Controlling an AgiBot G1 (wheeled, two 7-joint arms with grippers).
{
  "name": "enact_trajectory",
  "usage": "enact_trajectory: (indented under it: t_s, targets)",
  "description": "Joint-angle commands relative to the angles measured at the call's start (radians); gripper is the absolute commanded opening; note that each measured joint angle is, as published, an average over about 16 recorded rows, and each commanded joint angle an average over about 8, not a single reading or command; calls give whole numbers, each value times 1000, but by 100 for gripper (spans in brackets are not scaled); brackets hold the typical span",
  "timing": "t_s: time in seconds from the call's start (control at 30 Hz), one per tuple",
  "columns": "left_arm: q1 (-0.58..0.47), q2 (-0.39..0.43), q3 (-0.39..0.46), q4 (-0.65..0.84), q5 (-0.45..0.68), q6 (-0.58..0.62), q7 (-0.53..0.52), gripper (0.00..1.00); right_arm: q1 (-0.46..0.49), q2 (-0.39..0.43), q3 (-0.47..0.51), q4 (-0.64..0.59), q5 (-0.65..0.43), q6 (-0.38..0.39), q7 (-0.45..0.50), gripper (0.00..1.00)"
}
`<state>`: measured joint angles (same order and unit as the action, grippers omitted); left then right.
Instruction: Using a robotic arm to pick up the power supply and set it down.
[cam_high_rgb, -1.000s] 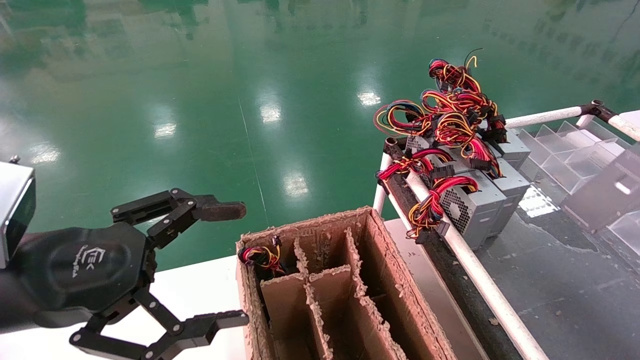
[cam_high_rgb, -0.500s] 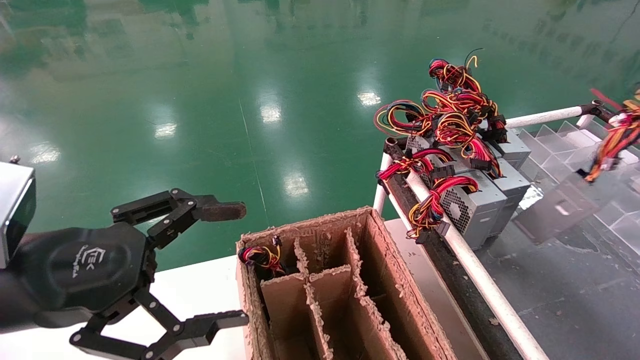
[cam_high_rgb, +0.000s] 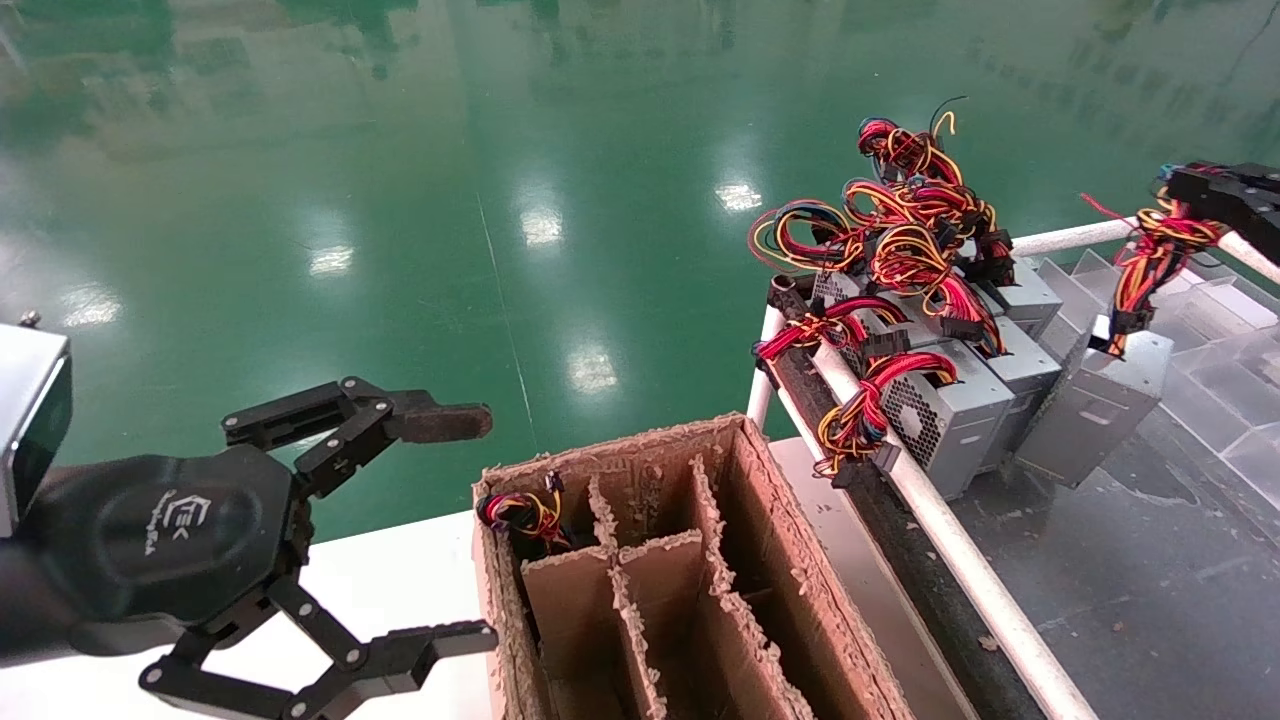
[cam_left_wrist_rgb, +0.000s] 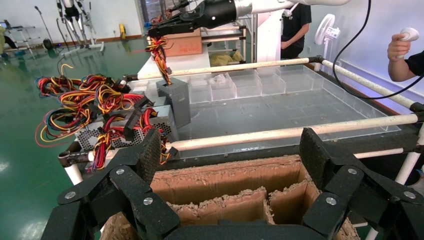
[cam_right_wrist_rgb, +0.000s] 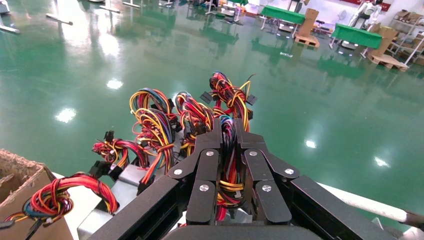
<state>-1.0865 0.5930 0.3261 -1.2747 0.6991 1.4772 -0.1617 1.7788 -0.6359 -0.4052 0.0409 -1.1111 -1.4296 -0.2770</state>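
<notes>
Wires (cam_high_rgb: 1150, 262) in red, yellow and black were pinched between the closed fingers of the right gripper (cam_high_rgb: 1185, 205), at the far right edge of the clear-topped table (cam_high_rgb: 1150, 570). The right wrist view showed the fingers (cam_right_wrist_rgb: 261, 186) clamped tight on the bundle. The power supply (cam_high_rgb: 1095, 405) hung tilted from those wires, its lower end at the table surface just beside the row of other grey power supplies (cam_high_rgb: 960, 405) along the table's left rail (cam_high_rgb: 960, 550). The left gripper (cam_high_rgb: 455, 530) hovered with fingers spread wide, gripping nothing, at the near left beside a divided cardboard box (cam_high_rgb: 690, 560). One far-left compartment of the box held another wire bundle (cam_high_rgb: 520, 515).
</notes>
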Motion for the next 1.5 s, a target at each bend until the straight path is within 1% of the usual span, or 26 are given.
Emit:
enact_trajectory:
  t_s: [0.03, 0.27, 0.4, 0.43, 0.47, 0.67, 0.7, 0.73, 0.93, 1.2, 1.5]
  targets:
    - [0, 0, 0, 0, 0, 0, 0, 100, -2, -12, -1, -7, -1, 10, -8, 0]
    - [0, 0, 0, 0, 0, 0, 0, 100, -6, -58, 5, -22, 8, 26, -18, 0]
    - [0, 0, 0, 0, 0, 0, 0, 100, -7, -88, 8, -29, 12, 50, -24, 0]
    - [0, 0, 0, 0, 0, 0, 0, 100, -7, -95, 8, -31, 12, 60, -24, 3]
    - [0, 0, 0, 0, 0, 0, 0, 100, -6, -101, 8, -34, 12, 70, -22, 10]
    - [0, 0, 1, 0, 0, 0, 0, 100, -2, -128, 3, -50, 5, 144, -8, 85]
    - [0, 0, 1, 0, 0, 0, 0, 100, -1, -131, 3, -52, 5, 155, -6, 95]
    - [0, 0, 1, 0, 0, 0, 0, 100, -1, -134, 3, -54, 4, 163, -4, 100]
    - [0, 0, 1, 0, -1, 0, 0, 100, -4, -138, 3, -54, 5, 172, 4, 100]
    - [0, 0, 1, 0, -1, 0, 0, 100, -6, -127, 5, -51, 7, 142, 19, 100]
    - [0, 0, 1, 0, -1, -1, 1, 100, 9, -113, 27, -53, 39, 91, 65, 100]
